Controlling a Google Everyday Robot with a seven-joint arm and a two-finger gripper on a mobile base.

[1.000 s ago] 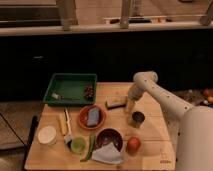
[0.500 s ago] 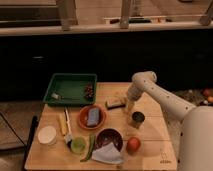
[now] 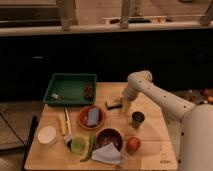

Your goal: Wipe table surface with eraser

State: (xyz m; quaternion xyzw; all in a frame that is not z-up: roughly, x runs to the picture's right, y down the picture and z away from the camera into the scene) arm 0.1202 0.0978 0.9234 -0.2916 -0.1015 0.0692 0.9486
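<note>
The table surface (image 3: 150, 137) is a pale wood-plank square top. The eraser (image 3: 113, 103), a small flat block with a pale top and dark base, lies on it at the back middle, just right of the green tray. My gripper (image 3: 125, 106) points down at the eraser's right end, touching or almost touching it, low over the table. The white arm (image 3: 150, 90) reaches in from the right.
A green tray (image 3: 70, 89) stands at the back left. An orange plate (image 3: 83, 119) holds a blue-grey sponge (image 3: 92, 116). A metal cup (image 3: 137, 119) is just right of the gripper. A yellow-handled brush (image 3: 63, 124), white bowl (image 3: 47, 135), green cup (image 3: 77, 145), dark bowl (image 3: 109, 137), cloth (image 3: 106, 154) and red fruit (image 3: 133, 144) fill the front.
The arm's elbow has shifted slightly left, bringing the gripper closer against the eraser's right end. The eraser has hardly moved.
</note>
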